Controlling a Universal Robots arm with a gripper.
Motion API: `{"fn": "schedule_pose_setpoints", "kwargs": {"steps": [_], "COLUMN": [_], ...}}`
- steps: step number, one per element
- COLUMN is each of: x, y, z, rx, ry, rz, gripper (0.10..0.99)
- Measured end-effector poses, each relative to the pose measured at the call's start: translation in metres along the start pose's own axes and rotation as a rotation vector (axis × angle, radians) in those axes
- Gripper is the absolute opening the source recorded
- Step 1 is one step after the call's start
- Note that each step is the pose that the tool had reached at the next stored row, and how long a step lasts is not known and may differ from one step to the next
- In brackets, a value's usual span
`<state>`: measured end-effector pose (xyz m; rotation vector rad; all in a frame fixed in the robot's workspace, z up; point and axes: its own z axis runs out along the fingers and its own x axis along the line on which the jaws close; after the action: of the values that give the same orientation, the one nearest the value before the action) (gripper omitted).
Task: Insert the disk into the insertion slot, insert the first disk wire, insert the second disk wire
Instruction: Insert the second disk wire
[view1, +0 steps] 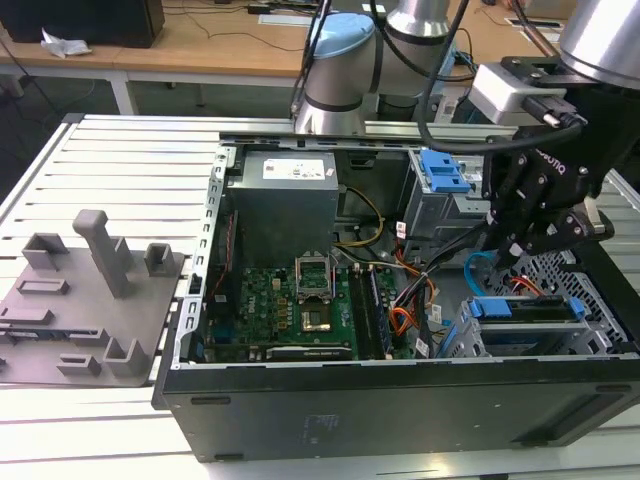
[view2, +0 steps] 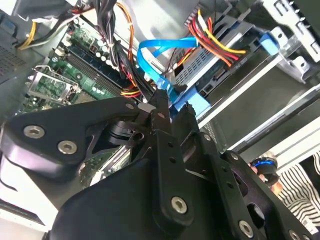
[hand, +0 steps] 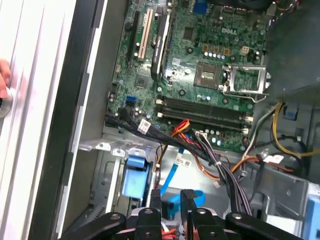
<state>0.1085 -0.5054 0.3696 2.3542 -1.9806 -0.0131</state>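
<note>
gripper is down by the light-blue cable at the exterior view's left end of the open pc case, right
Not quite. The gripper is down by the light-blue cable, but at the exterior view's right end of the open PC case, not the left; the exterior view shows it.

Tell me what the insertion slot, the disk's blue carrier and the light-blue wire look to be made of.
Insertion slot: thin sheet metal with a bare silver finish, going by its punched, folded walls.
Blue carrier on the disk: probably moulded plastic, bright blue with a slight sheen.
Second disk wire: a flat, flexible cable that looks plastic-jacketed, glossy light blue, and bends into a loop.
</note>
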Motion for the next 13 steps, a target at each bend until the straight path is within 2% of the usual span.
{"fn": "schedule_pose_setpoints", "kwargs": {"steps": [1,2,4,7,13], "x": [-0.0003,-0.0014,-0.0032,-0.0065,-0.0078], "y": [0.0002,-0.0002,-0.001,-0.0036,-0.0085], "z": [0.0012,0.0038,0.0059,0.0078,0.0079], "rx": [-0.001,-0.003,-0.003,-0.003,-0.003], "ry": [0.0053,0.0149,0.019,0.0191,0.0197], "rz": [0.0,0.0,0.001,0.001,-0.001], "gripper": [0.302,0.302,0.302,0.302,0.302]}}
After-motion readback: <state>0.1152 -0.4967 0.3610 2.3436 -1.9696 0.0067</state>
